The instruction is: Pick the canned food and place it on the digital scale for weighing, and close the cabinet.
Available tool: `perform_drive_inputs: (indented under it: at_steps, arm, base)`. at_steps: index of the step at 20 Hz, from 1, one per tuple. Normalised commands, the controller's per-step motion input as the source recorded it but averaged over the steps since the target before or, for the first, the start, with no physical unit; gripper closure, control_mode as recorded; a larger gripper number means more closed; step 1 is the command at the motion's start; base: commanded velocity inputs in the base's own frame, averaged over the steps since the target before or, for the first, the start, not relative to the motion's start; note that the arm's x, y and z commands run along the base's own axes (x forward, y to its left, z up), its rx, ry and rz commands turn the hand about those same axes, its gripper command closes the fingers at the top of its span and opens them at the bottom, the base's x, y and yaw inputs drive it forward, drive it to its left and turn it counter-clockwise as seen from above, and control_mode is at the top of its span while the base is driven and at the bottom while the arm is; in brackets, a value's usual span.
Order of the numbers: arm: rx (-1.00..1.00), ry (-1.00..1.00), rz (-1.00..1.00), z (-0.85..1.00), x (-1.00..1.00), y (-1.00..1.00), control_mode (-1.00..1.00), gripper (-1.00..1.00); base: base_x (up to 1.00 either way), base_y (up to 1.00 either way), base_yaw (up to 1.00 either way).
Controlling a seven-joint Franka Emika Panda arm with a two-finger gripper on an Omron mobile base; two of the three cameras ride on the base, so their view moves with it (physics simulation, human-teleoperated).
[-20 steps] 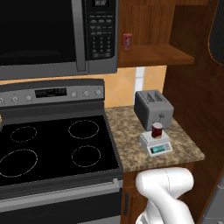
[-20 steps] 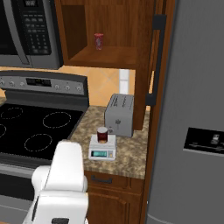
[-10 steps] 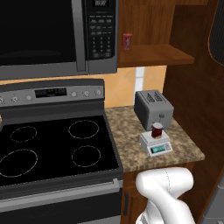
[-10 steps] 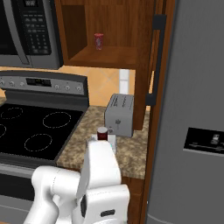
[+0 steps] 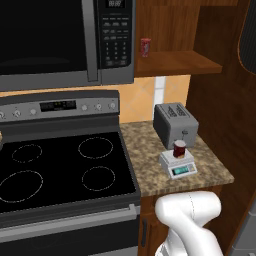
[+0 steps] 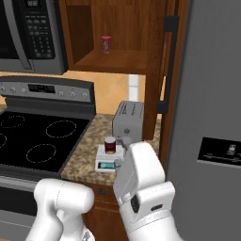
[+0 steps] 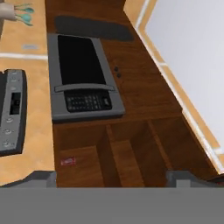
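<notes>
Left base view has the can (image 5: 180, 148) sitting on top of the scale (image 5: 178, 164), near the front edge of the counter (image 5: 145, 165), just in front of the toaster (image 5: 175, 123). Cabinet (image 6: 120, 59) is open, door (image 6: 168, 70) swung out, a slim red can (image 6: 106, 44) on its shelf. Hand view shows the gripper (image 7: 111, 178) with jaws spread wide, holding nothing.

The arm (image 6: 141, 188) is glossy white, built of fat rounded links with smooth, bulbous shells. A thin dark seam line curves across 1 rounded link in the left base view. In the right base view, a small dark oval recess sits on the side of the nearest link.
</notes>
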Motion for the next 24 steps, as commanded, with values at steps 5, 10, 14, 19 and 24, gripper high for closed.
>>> perform_drive_inputs:
  at_steps: [5, 10, 14, 19, 24]
  arm:
    - [0.04, -0.26, 0.0, 0.0, 0.62, -0.01, -1.0, -1.0]
    - [0.0, -0.13, 0.0, -0.46, 0.4, -0.14, -1.0, -1.0]
    - [0.0, -0.05, 0.0, -0.52, 0.5, -0.44, -1.0, -1.0]
    - [0.0, 0.05, 0.0, -0.22, 0.58, -0.51, -1.0, -1.0]
    - [0.05, 0.23, 0.0, 0.32, 0.57, -0.3, -1.0, -1.0]
  base:
    - [0.0, 0.0, 0.0]
    - [0.0, 0.0, 0.0]
    - [0.0, 0.0, 0.0]
    - [0.0, 0.0, 0.0]
    - [0.0, 0.0, 0.0]
